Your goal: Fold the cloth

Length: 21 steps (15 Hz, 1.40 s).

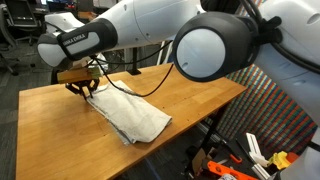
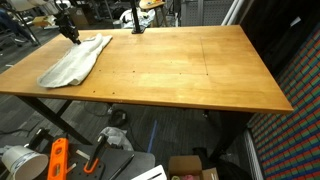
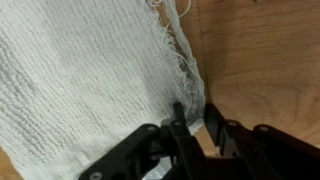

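1. Lying flat on the table (image 2: pixel 190 70) – the cloth (image 2: pixel 72 62) sits across its left part.
2. Gripper (image 3: pixel 192 120) is closing on the cloth's frayed edge – jaws nearly closed on fabric.

The arm (image 1: pixel 150 30) is built of glossy white, rounded links, with a large pale circular joint cap (image 1: pixel 212 47) ringed in black near the camera. One black link carries white lettering too small to read. A thin black cable (image 1: pixel 130 82) trails from it. The end effector (image 3: pixel 192 125) is black, with slim dark fingers (image 3: pixel 178 128) on angular linkages.
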### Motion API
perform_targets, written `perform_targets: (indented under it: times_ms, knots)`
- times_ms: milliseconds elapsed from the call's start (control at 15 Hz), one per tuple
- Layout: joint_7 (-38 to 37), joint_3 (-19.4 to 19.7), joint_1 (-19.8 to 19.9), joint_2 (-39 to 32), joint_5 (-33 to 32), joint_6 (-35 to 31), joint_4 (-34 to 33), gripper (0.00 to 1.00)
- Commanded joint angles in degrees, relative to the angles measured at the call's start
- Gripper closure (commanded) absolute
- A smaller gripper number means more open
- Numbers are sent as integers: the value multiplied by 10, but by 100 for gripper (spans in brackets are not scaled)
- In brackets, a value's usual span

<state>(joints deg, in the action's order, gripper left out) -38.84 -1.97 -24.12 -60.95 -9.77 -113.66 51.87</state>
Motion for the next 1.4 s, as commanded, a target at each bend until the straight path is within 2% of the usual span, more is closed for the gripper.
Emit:
perform_targets:
  times_ms: [0,133,200,400,600,667,733,1333]
  knots:
    - [1,-4,7,-25,11,24,-52,91]
    - [-8,8,1,-33,25,37,-76,95]
    - [-13,-3,14,-29,18,34,-70,91]
    - [-36,0,21,-31,20,38,-92,88]
    - [-61,2,28,-35,17,40,-116,90]
    - [-65,15,20,-42,29,46,-134,89]
    - [-75,3,26,-41,18,44,-133,89]
    - [-169,13,29,-76,16,37,-192,90]
